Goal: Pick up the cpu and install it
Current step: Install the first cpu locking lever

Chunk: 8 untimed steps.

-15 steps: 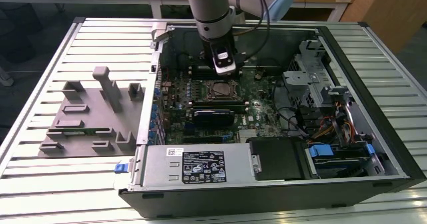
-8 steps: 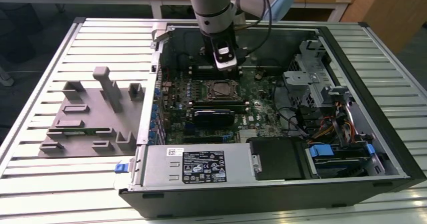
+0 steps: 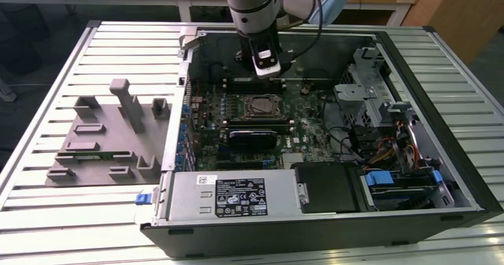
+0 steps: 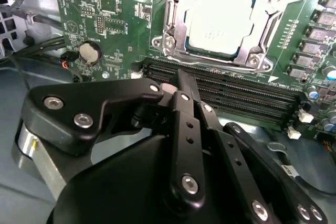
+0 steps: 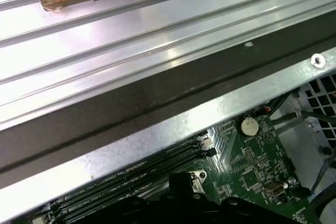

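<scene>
The cpu (image 4: pixel 219 19) is a pale silver square lying flat in the motherboard socket, inside the metal socket frame (image 4: pixel 173 30). The exterior view shows the cpu (image 3: pixel 259 106) in the middle of the open computer case. My gripper (image 3: pixel 266 70) hangs from the arm just behind the socket, over the memory slots (image 4: pixel 231 95). In the second wrist view the gripper (image 4: pixel 181 80) is shut with nothing between its fingers, and its tip points towards the socket with a gap between them.
A black finned block (image 3: pixel 252 138) sits in front of the socket. A grey plate with upright blocks (image 3: pixel 102 141) lies at the exterior view's left. Power supply (image 3: pixel 236 197), drive cages (image 3: pixel 378 111) and cables crowd the case. The case wall (image 5: pixel 157 140) runs close by.
</scene>
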Each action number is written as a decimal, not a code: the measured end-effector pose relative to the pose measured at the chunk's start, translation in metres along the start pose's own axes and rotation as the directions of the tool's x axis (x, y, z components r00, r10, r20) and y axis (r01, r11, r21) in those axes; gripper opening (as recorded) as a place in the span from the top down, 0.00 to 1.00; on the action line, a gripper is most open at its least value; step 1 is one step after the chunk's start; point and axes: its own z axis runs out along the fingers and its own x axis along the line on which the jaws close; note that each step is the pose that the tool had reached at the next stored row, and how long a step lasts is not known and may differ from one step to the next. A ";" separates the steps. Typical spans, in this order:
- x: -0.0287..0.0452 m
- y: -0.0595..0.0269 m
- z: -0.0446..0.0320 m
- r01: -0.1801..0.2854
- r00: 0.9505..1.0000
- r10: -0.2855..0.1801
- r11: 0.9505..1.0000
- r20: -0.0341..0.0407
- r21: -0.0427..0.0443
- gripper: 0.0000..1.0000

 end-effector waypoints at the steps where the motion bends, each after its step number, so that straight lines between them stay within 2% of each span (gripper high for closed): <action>1: 0.0000 0.0000 0.0000 0.000 1.000 0.000 1.000 0.000 0.000 0.89; 4: -0.0001 0.0000 -0.0001 0.000 1.000 0.000 1.000 -0.001 0.000 0.89; 5: -0.0004 0.0001 0.0000 0.000 1.000 0.000 1.000 -0.003 0.002 0.89; 8: -0.0022 0.0007 0.0006 -0.002 1.000 0.002 1.000 -0.019 0.013 0.89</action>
